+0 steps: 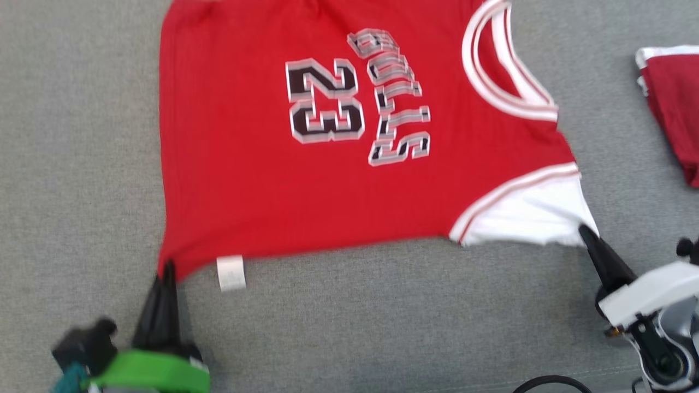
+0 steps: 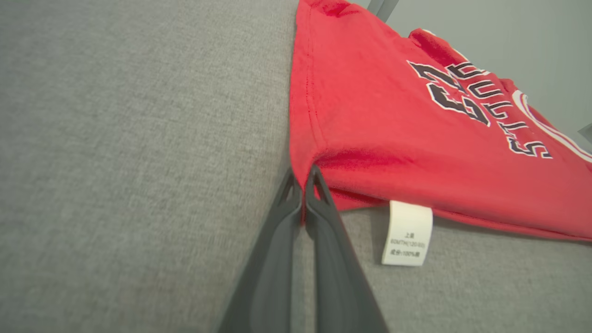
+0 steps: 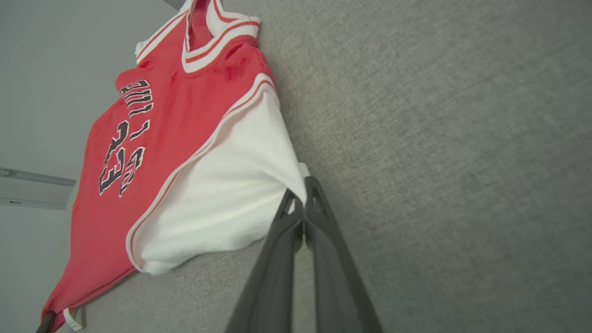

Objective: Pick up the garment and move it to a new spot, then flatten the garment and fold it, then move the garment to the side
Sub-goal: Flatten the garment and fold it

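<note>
The red shirt lies spread on the grey bench, print up. Its far edge is cut off at the top of my head view, which is blurred. The print on its white label is too small for me to read. My left claw is clamped on the near hem corner, fingers low and pointing away from me. My right claw is pinched together on the white sleeve's corner, leaning left. Another red cloth is cropped at the right edge.
</note>
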Motion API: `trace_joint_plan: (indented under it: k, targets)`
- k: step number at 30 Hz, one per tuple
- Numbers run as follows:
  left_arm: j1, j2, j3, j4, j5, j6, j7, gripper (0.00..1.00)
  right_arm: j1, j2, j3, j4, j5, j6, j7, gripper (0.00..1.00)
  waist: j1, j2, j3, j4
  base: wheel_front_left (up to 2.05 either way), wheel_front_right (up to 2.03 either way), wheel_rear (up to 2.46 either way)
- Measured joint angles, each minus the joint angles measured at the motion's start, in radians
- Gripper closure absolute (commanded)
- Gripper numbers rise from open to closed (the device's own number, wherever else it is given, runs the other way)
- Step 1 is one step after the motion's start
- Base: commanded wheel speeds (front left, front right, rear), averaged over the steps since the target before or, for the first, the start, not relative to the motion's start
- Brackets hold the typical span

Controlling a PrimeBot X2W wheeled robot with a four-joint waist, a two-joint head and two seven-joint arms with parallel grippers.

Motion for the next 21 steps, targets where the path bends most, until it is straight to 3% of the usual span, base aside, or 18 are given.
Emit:
trace_joint_plan:
  k: [4, 8, 15, 21]
  targets:
    - [0.18, -0.043, -0.022, -0.102, -0.009, 0.055, 0.024, 1.0, 0.088, -0.009, -0.016, -0.004, 0.023, 0.0, 0.003, 1.0, 0.0, -0.0001, -0.053, -0.01, 0.0, 0.0, 0.0]
    - [0.26, -0.058, -0.049, -0.217, -0.011, 0.096, 0.082, 1.0, 0.13, -0.006, -0.048, -0.043, 0.053, 0.0, 0.023, 1.0, 0.0, -0.0001, -0.087, -0.013, 0.0, 0.0, 0.0]
    - [0.27, -0.037, -0.058, -0.404, -0.028, 0.134, 0.202, 1.0, 0.129, 0.026, -0.095, -0.154, 0.089, -0.001, 0.107, 1.0, 0.0, 0.0, -0.091, -0.001, 0.0, 0.0, 0.0]
    - [0.211, 0.008, -0.042, -0.467, -0.052, 0.155, 0.316, 1.0, 0.001, 0.079, -0.126, -0.157, 0.075, -0.001, 0.215, 1.0, 0.0, 0.0002, -0.068, -0.01, 0.0, 0.0, 0.0]
